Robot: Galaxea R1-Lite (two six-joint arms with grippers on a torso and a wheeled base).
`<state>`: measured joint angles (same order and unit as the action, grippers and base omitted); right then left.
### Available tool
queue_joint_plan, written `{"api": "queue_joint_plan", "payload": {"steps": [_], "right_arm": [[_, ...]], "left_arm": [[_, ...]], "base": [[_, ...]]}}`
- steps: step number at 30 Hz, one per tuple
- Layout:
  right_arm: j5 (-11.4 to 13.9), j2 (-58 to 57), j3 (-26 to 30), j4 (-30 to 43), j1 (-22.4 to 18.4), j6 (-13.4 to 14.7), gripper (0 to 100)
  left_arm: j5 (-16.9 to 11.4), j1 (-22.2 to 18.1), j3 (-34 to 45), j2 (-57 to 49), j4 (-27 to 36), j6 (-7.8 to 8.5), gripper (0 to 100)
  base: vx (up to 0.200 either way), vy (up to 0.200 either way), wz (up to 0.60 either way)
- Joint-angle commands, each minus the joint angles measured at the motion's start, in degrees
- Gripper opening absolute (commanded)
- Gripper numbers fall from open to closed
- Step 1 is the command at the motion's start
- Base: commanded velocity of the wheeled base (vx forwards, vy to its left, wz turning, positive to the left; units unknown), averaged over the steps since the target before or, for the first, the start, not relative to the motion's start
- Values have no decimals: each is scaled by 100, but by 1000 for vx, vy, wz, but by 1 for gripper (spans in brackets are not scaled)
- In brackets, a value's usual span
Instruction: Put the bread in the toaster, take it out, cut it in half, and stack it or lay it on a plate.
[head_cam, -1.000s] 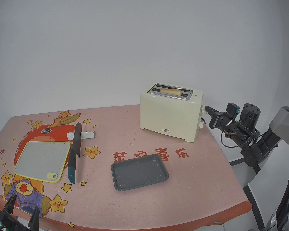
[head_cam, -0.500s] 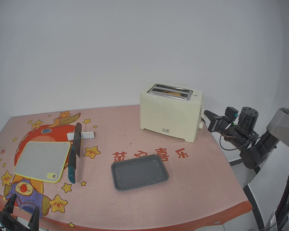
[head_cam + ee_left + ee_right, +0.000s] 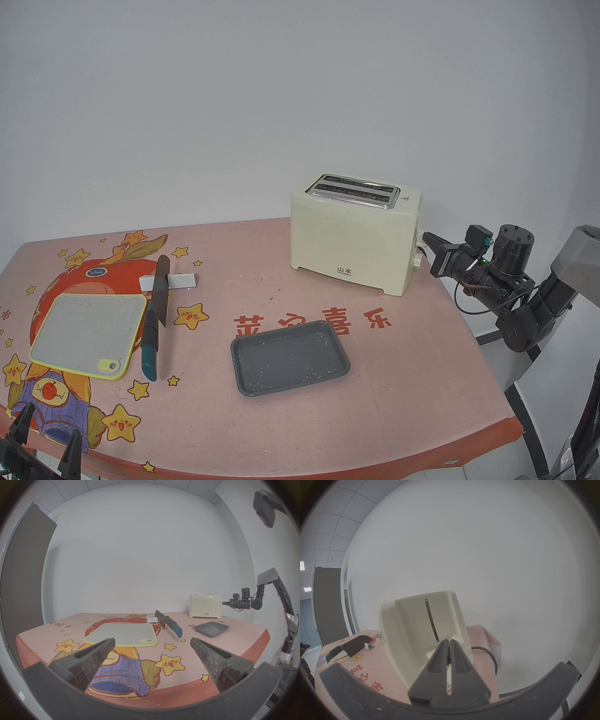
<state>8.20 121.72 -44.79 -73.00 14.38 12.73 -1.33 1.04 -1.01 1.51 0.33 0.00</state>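
1. A pink cartoon-printed counter carries a cream two-slot toaster at one o'clock.
2. The bread is probably sunk inside a slot.
3. The right tool, clenched, meets the white lever at the toaster's three o'clock side. It is best pressed straight down until it latches.
4. The left tool hangs released at seven o'clock.

Pink cartoon-printed tablecloth; small white block on it; plain white wall behind.
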Motion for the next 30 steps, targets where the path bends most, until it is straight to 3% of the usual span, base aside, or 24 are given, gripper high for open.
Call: {"api": "queue_joint_plan", "payload": {"steps": [1,20,26,30], "right_arm": [[6,53,-4,-4,3,2,0],[15,-949,163,31,3,19,0],[15,-2329,383,216,-6,11,0],[41,-3471,489,1095,47,46,0]], "left_arm": [[1,-7,92,-2,2,0,100],[1,-7,92,-2,-7,0,100],[1,-7,92,-2,-7,0,100],[1,-7,92,-2,2,0,100]], "base": [[0,0,0],[0,0,0],[0,0,0],[0,0,0]]}}
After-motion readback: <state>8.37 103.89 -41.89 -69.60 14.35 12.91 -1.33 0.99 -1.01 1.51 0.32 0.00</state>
